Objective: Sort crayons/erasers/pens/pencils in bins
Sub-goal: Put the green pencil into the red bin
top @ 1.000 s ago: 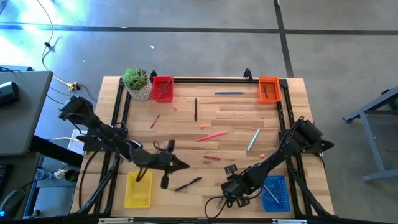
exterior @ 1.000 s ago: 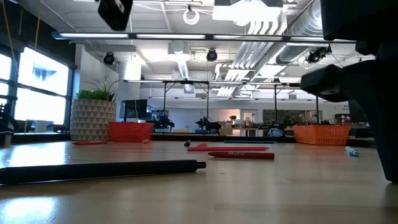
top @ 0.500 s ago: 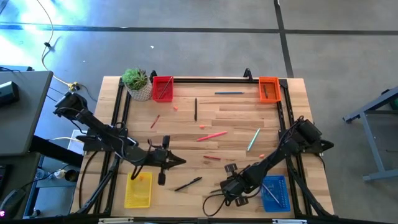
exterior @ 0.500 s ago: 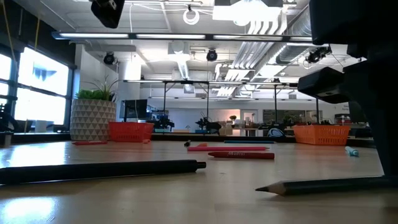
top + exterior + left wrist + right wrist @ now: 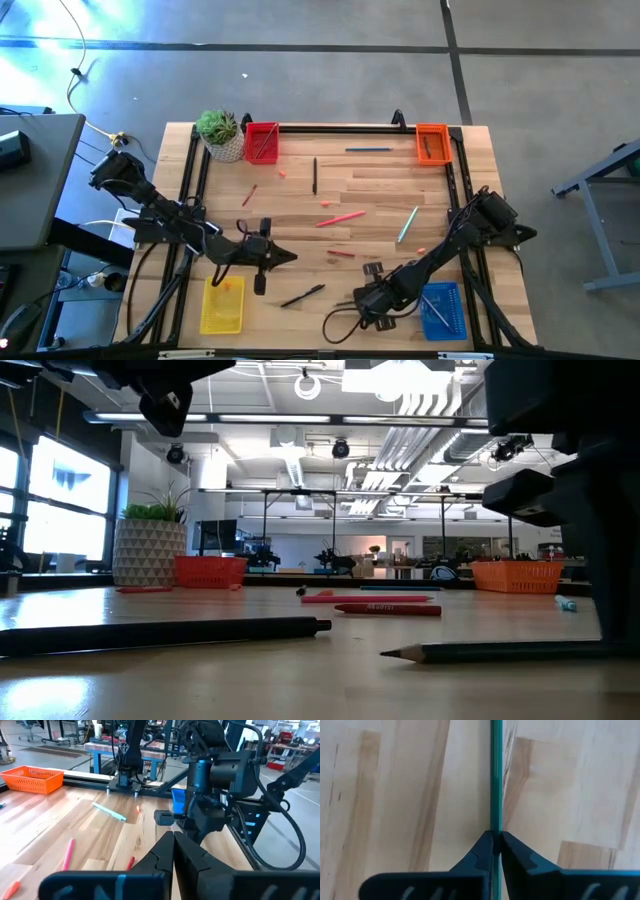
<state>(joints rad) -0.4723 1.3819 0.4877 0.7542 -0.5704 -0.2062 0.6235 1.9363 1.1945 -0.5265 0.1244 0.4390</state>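
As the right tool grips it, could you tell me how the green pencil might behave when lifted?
The green pencil looks thin and straight: probably stiff and light. The right tool is shut on it far from the tip, so it may swivel.

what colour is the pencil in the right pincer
Dark green, clearest in the right wrist view, where the right pincer is shut on the pencil.
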